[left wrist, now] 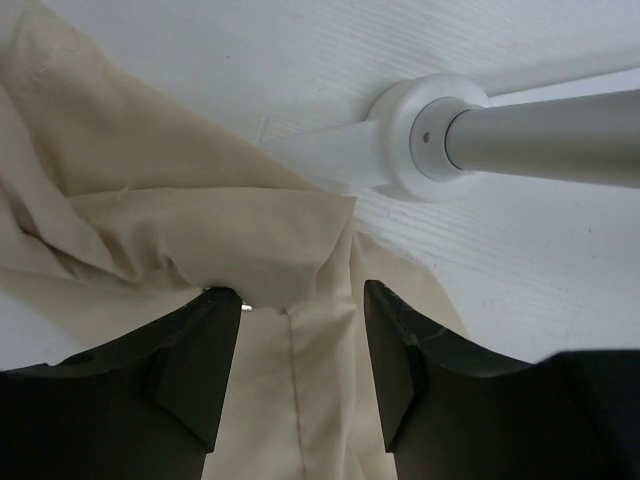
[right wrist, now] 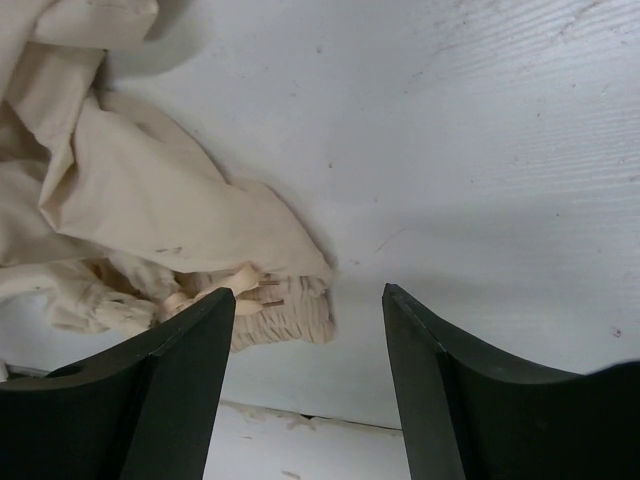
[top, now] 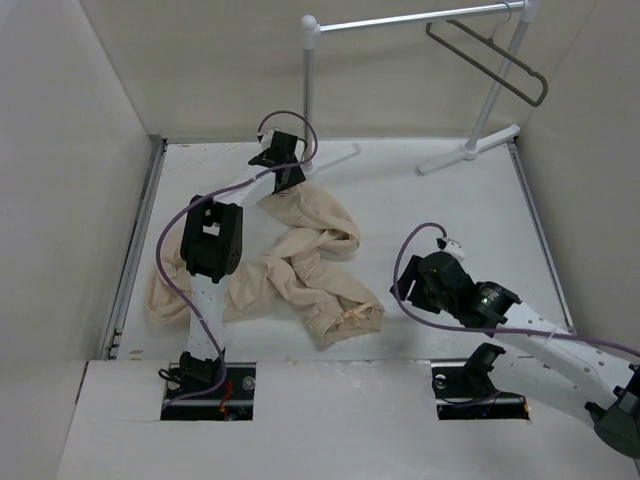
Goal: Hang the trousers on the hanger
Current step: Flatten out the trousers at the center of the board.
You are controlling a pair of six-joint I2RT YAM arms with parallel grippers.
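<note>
White tabletop [top: 450, 210] carries your trousers [top: 300, 265], heaped and wrinkled left of centre. The hanger [top: 480, 68] hangs on the garment rack [top: 310, 85] at the far right, well apart from them. Your left gripper [left wrist: 300, 340] sits at their far edge near the rack's foot, fingers spread with cloth between them, possibly touching one pad. Your right gripper [right wrist: 305, 350] is spread over bare table, just beside the gathered hem.

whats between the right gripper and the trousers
Only bare white table. In the right wrist view the open right gripper hangs just beside the trousers' gathered edge, with nothing else in the gap. The top view agrees.
</note>
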